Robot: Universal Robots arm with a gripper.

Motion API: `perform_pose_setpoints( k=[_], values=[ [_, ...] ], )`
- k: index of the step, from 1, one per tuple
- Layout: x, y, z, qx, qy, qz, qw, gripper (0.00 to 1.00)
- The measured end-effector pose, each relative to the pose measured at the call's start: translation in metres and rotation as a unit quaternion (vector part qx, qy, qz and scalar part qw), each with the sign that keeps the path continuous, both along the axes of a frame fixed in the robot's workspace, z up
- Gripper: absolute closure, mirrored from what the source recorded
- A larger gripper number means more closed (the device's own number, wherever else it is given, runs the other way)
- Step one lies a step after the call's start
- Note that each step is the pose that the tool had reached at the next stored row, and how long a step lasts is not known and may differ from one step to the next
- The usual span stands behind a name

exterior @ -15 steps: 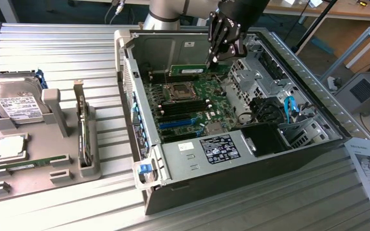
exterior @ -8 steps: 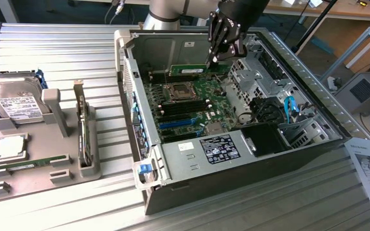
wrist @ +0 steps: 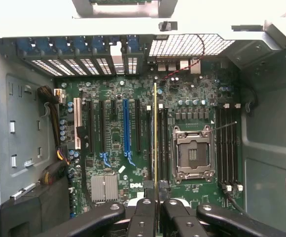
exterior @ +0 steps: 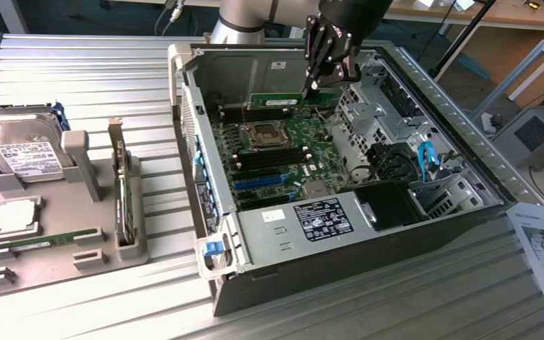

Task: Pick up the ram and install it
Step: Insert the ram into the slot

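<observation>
So the ram (exterior: 282, 98) is pinched edge-on in the claw (exterior: 321, 88), with the fingers squeezed nearly together on the thin board. It hangs inside the open computer case (exterior: 195, 142), over the motherboard (exterior: 302, 129), lined up by the black slots (wrist: 165, 143) next to the processor socket (wrist: 192, 153).

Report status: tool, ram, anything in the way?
Tool shut on the ram. Ram edge-down over the memory slots beside the CPU socket, inside the open case. Nothing seen between ram and slots.

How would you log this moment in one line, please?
gripper: shut on ram | ram: over motherboard slots | case: open
</observation>
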State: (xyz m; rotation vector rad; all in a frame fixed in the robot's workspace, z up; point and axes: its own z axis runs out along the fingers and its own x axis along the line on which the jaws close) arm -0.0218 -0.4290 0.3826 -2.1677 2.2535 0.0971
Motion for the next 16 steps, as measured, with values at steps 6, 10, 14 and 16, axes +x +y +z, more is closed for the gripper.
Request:
perform_pose_setpoints(
  k=[6, 10, 14, 16],
  values=[
    [0.0000, 0.0023, -0.0002, 0.0000, 0.0000, 0.000, 1.0000, 0.88],
    [0.0004, 0.0023, -0.0002, 0.0000, 0.0000, 0.000, 1.0000, 0.88],
    [0.0053, 0.0023, -0.0003, 0.0000, 0.0000, 0.000, 1.0000, 0.88],
    [0.0062, 0.0023, -0.0003, 0.0000, 0.0000, 0.000, 1.0000, 0.88]
  ],
)
